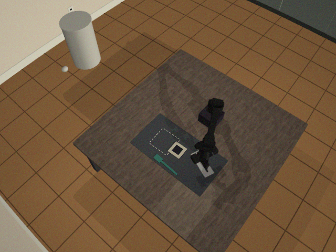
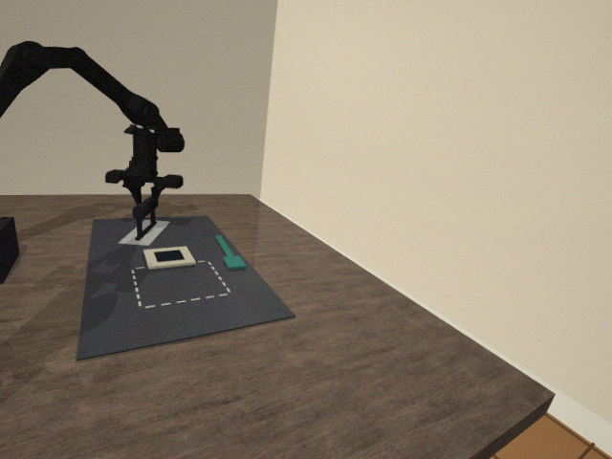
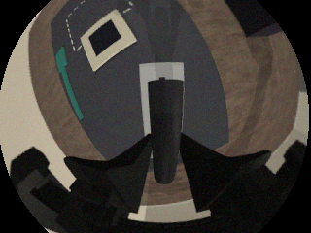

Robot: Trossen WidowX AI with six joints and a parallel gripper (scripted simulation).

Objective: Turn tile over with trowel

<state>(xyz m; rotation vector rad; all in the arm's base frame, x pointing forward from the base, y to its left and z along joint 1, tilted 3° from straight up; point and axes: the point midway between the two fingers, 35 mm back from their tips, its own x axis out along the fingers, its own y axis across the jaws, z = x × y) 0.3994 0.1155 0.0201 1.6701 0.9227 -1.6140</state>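
Observation:
The tile (image 1: pixel 177 149) (image 2: pixel 169 255) (image 3: pixel 105 37) is cream with a dark square facing up. It lies flat on the mat (image 1: pixel 189 176) (image 2: pixel 256 308) (image 3: pixel 204 97), over part of one edge of the dashed outline (image 2: pixel 181 300) and mostly outside it. The trowel (image 1: pixel 208 172) (image 2: pixel 129 239) (image 3: pixel 146 73) has a flat grey blade and a raised black bar handle. Its blade rests on the mat, beyond the tile from the outline. My gripper (image 1: pixel 205 159) (image 2: pixel 143 200) (image 3: pixel 165 136) points down and is shut on the trowel's handle, one finger on each side.
A green flat tool (image 1: pixel 168 167) (image 2: pixel 234 261) (image 3: pixel 70 91) with a square head lies along the mat's edge beside the tile. A dark block (image 1: pixel 206 118) (image 2: pixel 7 247) stands on the wooden table (image 1: pixel 130 108) (image 2: pixel 395 370) by the arm's base.

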